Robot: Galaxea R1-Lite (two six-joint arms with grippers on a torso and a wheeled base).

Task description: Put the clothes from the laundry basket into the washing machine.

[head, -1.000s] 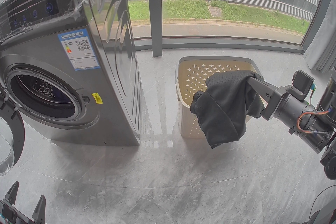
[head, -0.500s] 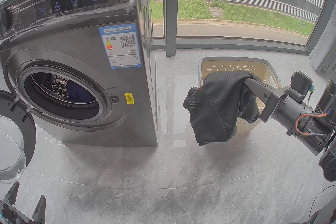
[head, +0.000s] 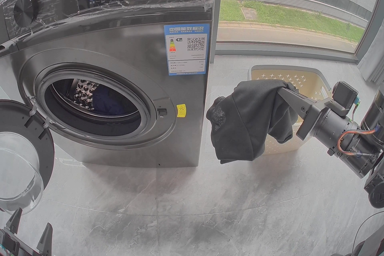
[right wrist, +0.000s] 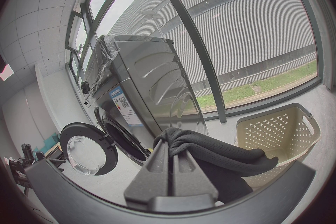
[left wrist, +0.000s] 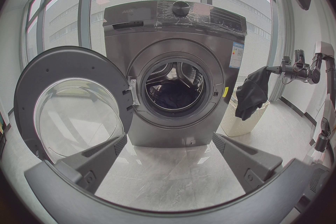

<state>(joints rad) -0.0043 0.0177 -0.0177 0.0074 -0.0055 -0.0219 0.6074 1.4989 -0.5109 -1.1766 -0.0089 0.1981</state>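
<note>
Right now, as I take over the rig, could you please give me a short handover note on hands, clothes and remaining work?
Right hand: shut on a dark garment, held in the air between basket and washing machine.
Left hand: open, empty, low before the machine.
Door open; blue cloth lies in the drum.
To do: carry the garment to the drum and release it. No other clothes visible in the basket.

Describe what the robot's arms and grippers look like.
The right gripper has dark grey, wedge-shaped fingers on a grey cylindrical wrist, with an orange cable and a small black camera box. The left gripper has matching dark, pointed fingers.
</note>
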